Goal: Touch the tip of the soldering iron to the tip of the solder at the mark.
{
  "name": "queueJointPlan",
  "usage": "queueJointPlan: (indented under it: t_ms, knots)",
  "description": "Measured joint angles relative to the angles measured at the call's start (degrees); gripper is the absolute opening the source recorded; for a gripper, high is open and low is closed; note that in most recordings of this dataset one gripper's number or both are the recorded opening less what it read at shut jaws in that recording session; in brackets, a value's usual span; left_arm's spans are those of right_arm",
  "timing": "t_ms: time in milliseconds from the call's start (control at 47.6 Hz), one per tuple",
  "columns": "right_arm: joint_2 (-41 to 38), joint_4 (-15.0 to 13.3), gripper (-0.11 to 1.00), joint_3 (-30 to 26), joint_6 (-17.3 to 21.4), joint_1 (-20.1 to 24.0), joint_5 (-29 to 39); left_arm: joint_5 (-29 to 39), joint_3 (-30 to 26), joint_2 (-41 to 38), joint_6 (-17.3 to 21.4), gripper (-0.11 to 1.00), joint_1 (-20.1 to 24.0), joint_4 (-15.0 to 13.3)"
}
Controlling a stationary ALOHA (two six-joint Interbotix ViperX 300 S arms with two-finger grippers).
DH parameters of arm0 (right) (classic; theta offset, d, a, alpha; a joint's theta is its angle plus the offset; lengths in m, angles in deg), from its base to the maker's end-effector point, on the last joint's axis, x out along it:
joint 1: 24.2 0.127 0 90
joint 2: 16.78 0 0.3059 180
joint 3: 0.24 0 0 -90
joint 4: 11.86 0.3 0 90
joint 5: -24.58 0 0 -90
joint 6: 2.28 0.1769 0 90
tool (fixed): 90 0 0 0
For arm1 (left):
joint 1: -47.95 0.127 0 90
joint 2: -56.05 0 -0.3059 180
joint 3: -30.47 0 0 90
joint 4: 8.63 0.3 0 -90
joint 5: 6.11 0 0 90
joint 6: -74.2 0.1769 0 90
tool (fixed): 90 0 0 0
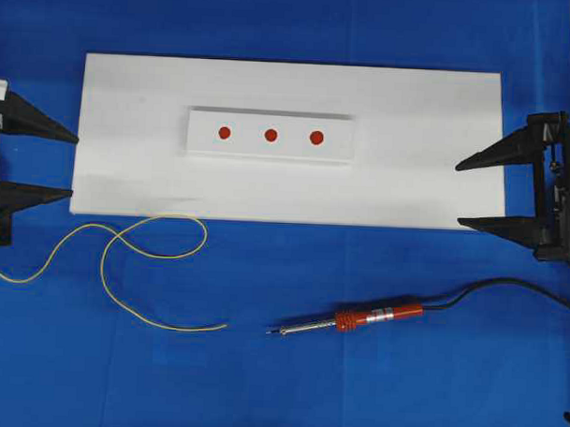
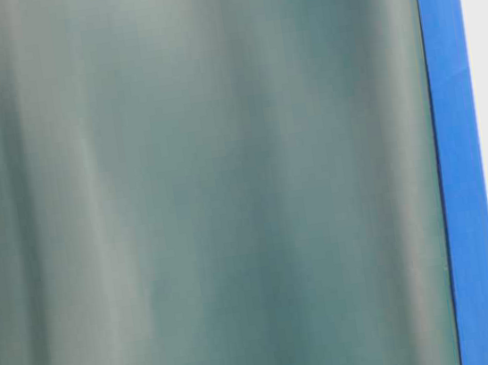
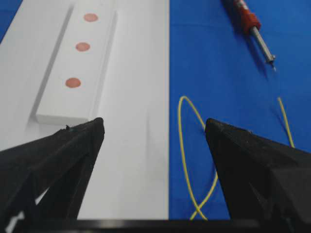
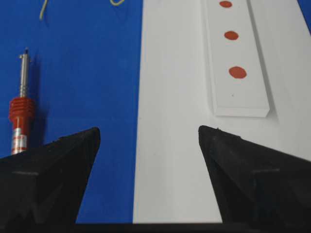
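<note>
With nothing yet grasped, the left gripper [image 1: 69, 167] and right gripper [image 1: 462, 193] are held spread at the white board's [image 1: 436, 181] ends, while the soldering iron [image 1: 351, 321] and solder [image 1: 124, 264] are left on the blue cloth [image 1: 288, 392] below it.

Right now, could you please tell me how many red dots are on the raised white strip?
3, in a row along the raised white strip: left dot, middle dot, right dot. None seems hidden.
</note>
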Motion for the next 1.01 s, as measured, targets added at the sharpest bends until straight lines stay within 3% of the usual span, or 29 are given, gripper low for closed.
queueJointPlan:
  t_ms: [1009]
  knots:
    - [-0.2,0.0,0.76,0.0,-0.1,0.2,0.0,0.8,0.4,0.0,0.1,0.81,0.0,0.0]
